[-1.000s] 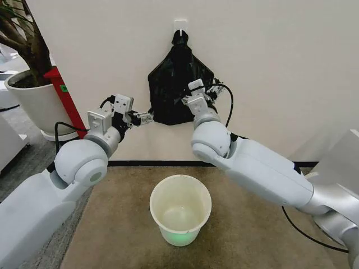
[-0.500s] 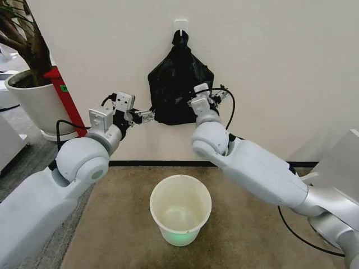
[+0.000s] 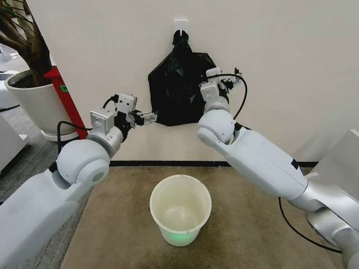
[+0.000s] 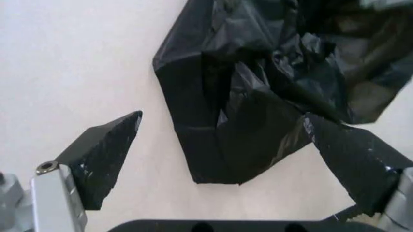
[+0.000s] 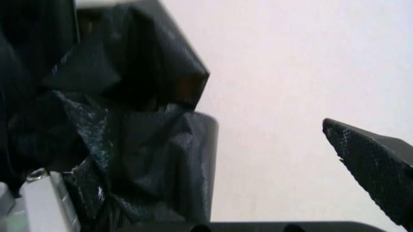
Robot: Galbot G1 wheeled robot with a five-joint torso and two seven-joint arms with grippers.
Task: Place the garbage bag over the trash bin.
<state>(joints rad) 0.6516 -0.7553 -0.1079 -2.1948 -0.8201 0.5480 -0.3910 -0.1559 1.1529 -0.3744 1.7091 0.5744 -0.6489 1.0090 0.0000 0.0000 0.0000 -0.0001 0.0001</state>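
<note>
left gripper (image 4: 223,140) wide open at garbage bag (image 3: 178,89) corner; right gripper (image 5: 213,159) open, one finger touching bag.

Trash bin (image 3: 180,216) mouth unobstructed; wall (image 3: 280,67) behind garbage bag (image 3: 176,89).

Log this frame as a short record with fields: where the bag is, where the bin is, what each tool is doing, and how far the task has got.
garbage bag: hanging from a wall hook, crumpled, against the wall
trash bin: upright on the brown floor mat, below the bag, unlined
left tool: open, at the bag's lower left corner, no grip visible
right tool: open, at the bag's right edge, one finger off the bag over bare wall
task state: bag not yet on the bin
</note>
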